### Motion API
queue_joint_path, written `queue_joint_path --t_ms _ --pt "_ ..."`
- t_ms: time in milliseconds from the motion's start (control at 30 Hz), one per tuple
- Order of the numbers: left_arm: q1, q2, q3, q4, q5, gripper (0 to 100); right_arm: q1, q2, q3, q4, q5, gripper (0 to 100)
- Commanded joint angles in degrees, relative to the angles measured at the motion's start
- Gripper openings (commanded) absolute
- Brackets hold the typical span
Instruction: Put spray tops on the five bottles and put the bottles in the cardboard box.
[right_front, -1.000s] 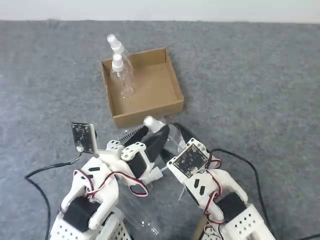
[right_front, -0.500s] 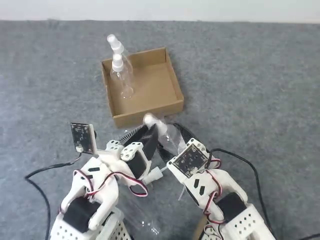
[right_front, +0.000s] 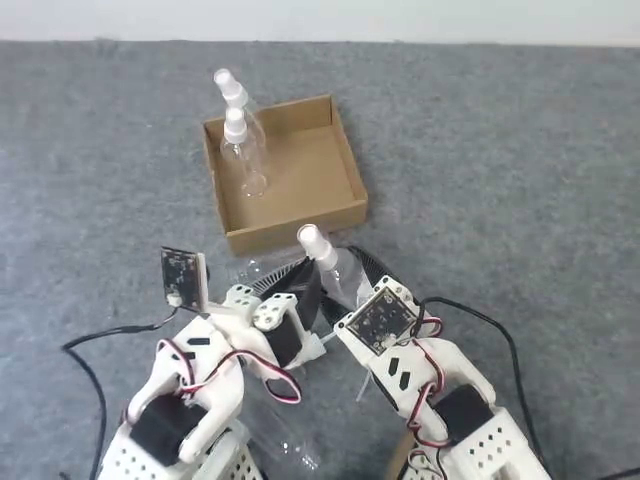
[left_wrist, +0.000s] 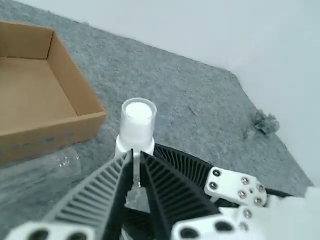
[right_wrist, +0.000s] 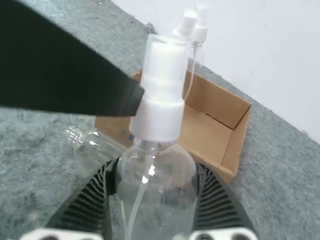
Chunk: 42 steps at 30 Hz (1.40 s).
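High view: since the earlier frame the left arm has swung right. The spray top (right_front: 311, 238) sits on the held bottle (right_front: 342, 275) at centre frame, below the cardboard box (right_front: 290, 226). Grey surface (right_front: 520, 150); white wall (right_front: 400, 20) along the top.
Left wrist view: left pincer (left_wrist: 134, 157) pressed nearly together, tips at the spray top's collar.
Right wrist view: right pincer (right_wrist: 155, 172) pinching the held bottle.

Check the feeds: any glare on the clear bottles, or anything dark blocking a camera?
High view: soft even light, faint glints on the two bottles at the cardboard box. Right wrist view: an unlit black finger near the lens masks the area beside the spray top; small glints on the held bottle. Left wrist view: the lying bottle shows faintly against the carpet.
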Motion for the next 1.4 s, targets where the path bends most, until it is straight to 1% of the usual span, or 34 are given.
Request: queue_joint_path --t_ms 0,167,333,533,633,733,833,967,1167,1267,1367 --pt "0.4 0.1 -0.8 -1.5 -3.9 1 -0.3 -0.7 1.0 -1.4 0.6 1.3" --pt "0.4 0.1 -1.9 -1.3 -4.5 1 1.2 -1.0 1.0 -1.4 0.4 1.3" --pt "0.4 0.1 -5.6 1.2 -4.2 1 1.2 -0.8 1.0 -1.4 0.4 1.3" --pt "0.3 -1.7 -6.5 0.4 -4.1 1 1.2 -0.7 1.0 -1.4 0.3 1.3" --pt "-2.9 -4.7 -6.6 -1.5 -3.4 1 1.2 -0.7 1.0 -1.4 0.3 1.3" --pt "-7.7 -3.9 -6.4 -4.8 -1.4 1 1.1 -0.7 1.0 -1.4 0.3 1.3" --pt "-9.9 -3.9 -4.7 -6.9 -1.4 1 1.1 -0.7 1.0 -1.4 0.3 1.3" --pt "-10.0 -3.9 -1.9 -9.5 -1.4 1 1.0 -0.7 1.0 -1.3 0.3 1.3" --pt "-9.8 -3.9 2.1 -14.3 -1.4 1 -2.7 -1.3 1.0 1.5 0.7 1.3" --pt "-8.0 -3.9 3.6 -13.9 -1.5 1 -2.6 -1.3 1.0 1.2 0.7 1.3" --pt "-5.4 -3.9 3.8 -10.7 -1.6 1 -2.3 -1.3 1.0 0.9 0.7 1.3"
